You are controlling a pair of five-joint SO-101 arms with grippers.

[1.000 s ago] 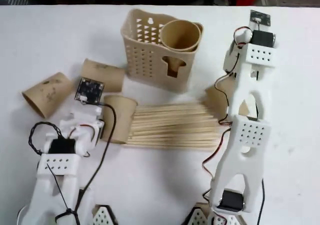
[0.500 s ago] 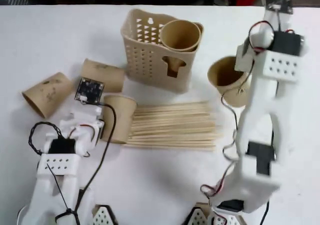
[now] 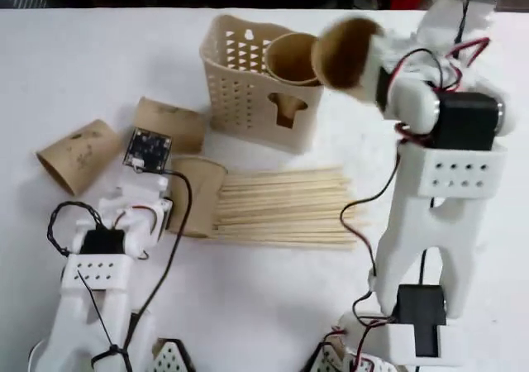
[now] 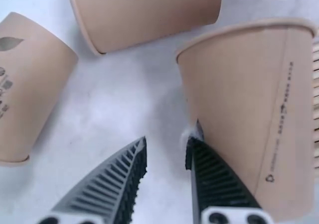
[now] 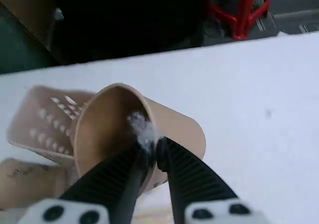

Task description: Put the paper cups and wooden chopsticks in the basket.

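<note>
Checking the right gripper [image 5: 149, 147] first: what is it holding? (Inspector)

It is pinching the wall of a paper cup [image 5: 174, 129], with one finger inside the mouth and one outside, pressed nearly together. The held cup is hanging tipped on its side, clear of the table [image 3: 83, 50], at the basket [image 3: 240, 83] rim beside a second cup [image 3: 296, 58] that is sitting in the basket. (Assistant)

And the left gripper [image 4: 167, 152]? (Inspector)

Its fingers are standing spread and are gripping nothing. One finger is resting against the wall of a cup on its side [image 4: 244, 109], which is lying in front of the basket. (Assistant)

Where are the other items lying? (Inspector)

The wooden chopsticks [image 3: 285, 207] are lying in a flat bundle in front of the basket, with the cup on its side touching one end of them. Two more cups are lying on their sides beside the basket, the nearer cup [image 3: 169, 122] close to its wall and the farther cup [image 3: 78, 153] well apart. (Assistant)

Any markings? (Inspector)

The farther cup is showing a dark leaf mark and some print. The cup at the left gripper is carrying a line of small print and a recycling-style symbol down its side. (Assistant)
</note>
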